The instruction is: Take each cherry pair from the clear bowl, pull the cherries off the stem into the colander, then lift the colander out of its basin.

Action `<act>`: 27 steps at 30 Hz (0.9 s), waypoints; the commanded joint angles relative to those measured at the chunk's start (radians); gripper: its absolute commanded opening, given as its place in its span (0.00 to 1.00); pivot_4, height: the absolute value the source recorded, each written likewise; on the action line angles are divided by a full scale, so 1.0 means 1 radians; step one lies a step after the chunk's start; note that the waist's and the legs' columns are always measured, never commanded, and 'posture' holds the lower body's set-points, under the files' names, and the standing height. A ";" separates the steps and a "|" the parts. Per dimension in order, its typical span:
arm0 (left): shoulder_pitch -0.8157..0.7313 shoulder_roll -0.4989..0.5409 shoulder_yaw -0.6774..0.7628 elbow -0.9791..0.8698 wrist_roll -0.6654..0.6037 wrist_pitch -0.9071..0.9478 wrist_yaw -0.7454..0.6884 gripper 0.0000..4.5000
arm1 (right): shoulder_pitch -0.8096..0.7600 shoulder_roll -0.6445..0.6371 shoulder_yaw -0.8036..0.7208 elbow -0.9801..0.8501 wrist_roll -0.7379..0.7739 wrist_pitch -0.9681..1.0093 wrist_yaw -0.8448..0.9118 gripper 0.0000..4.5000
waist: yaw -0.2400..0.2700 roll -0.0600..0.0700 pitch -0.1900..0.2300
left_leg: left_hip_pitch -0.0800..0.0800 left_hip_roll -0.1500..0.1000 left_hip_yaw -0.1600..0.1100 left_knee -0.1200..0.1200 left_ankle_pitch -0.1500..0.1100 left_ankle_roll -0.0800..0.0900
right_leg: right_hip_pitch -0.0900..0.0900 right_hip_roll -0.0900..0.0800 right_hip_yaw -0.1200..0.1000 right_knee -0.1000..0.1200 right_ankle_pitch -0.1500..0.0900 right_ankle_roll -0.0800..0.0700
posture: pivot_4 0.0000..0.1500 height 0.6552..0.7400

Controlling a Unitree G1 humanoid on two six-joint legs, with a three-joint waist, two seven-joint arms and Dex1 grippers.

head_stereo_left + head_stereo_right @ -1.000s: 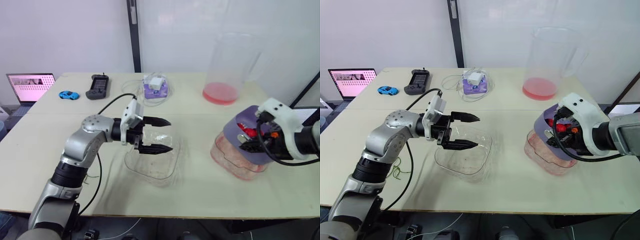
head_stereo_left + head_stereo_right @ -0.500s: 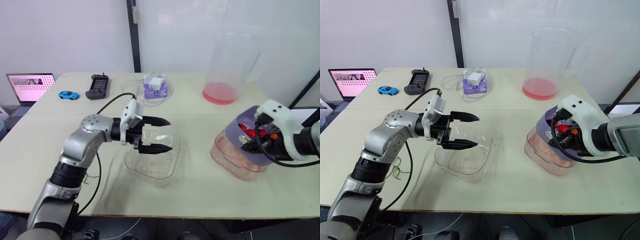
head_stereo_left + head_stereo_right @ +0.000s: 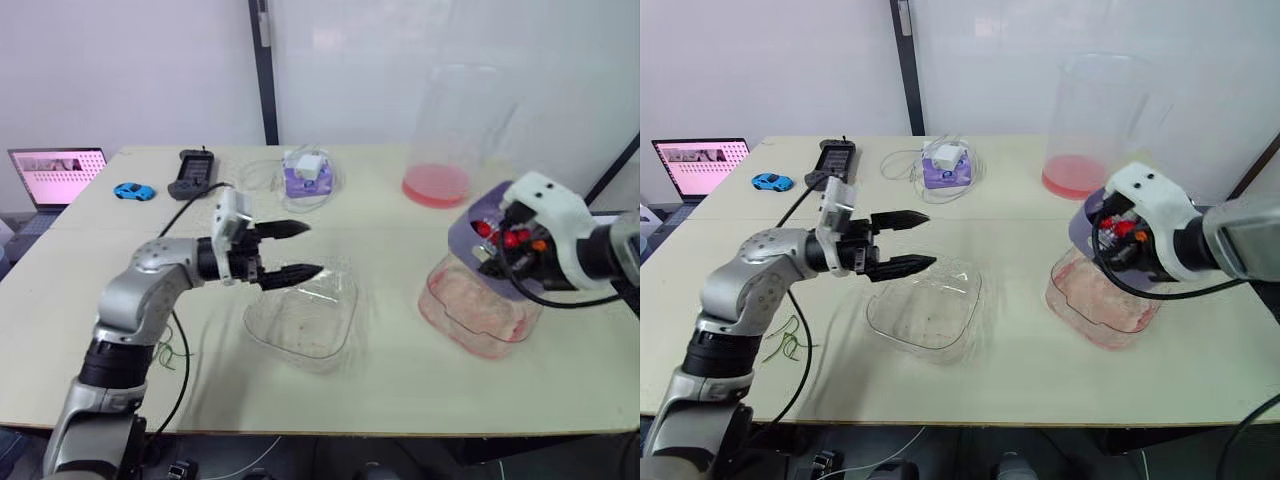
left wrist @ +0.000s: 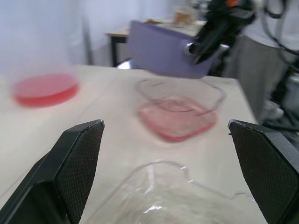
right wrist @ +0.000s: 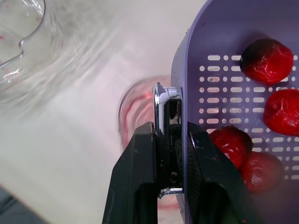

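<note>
The purple slotted colander [image 5: 224, 28] holds wrinkled red cherries [image 5: 267, 60].

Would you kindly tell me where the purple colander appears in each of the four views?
Left eye view: purple colander at right, raised above the pink basin.
Right eye view: colander at right, above the basin.
Left wrist view: colander beyond the basin, in the air.
Right wrist view: colander rim pinched by the right end effector, cherries inside.
Shared landmark: the pink basin.
</note>
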 commanded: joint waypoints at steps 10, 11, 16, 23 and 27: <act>0.314 0.057 0.197 -0.303 -0.040 0.023 0.233 1.00 | -0.440 0.401 0.624 0.591 -0.866 -0.648 0.766 0.05 | -0.001 0.001 0.000 | -0.002 -0.001 0.001 0.000 0.000 -0.001 | -0.003 -0.002 0.000 0.000 0.001 0.001 | 1.00 0.92; 0.341 0.064 0.213 -0.328 -0.043 0.031 0.251 1.00 | -0.439 0.438 0.629 0.654 -0.899 -0.689 0.800 0.05 | 0.000 0.000 0.000 | -0.002 0.000 0.001 0.000 0.000 -0.001 | -0.003 -0.002 0.000 0.001 0.000 0.001 | 1.00 0.92; 0.454 0.099 0.270 -0.416 -0.055 0.060 0.318 1.00 | -0.417 0.572 0.631 0.868 -1.028 -0.859 0.933 0.05 | 0.004 0.000 0.001 | -0.002 -0.001 0.001 0.000 0.001 -0.003 | -0.004 -0.003 0.000 0.004 0.000 0.000 | 1.00 0.92; 0.518 0.112 0.320 -0.489 -0.105 0.077 0.368 1.00 | -0.381 0.669 0.610 1.063 -1.171 -1.047 1.007 0.05 | 0.002 0.000 0.001 | -0.002 -0.001 0.001 0.000 0.002 -0.003 | -0.005 -0.003 0.000 0.005 0.000 0.000 | 1.00 0.92; 0.532 0.115 0.329 -0.504 -0.131 0.095 0.394 1.00 | -0.374 0.703 0.576 1.130 -1.224 -1.090 1.024 0.05 | 0.000 0.001 0.001 | -0.002 -0.001 0.001 0.000 0.002 -0.003 | -0.005 -0.003 0.000 0.007 0.000 0.000 | 1.00 0.92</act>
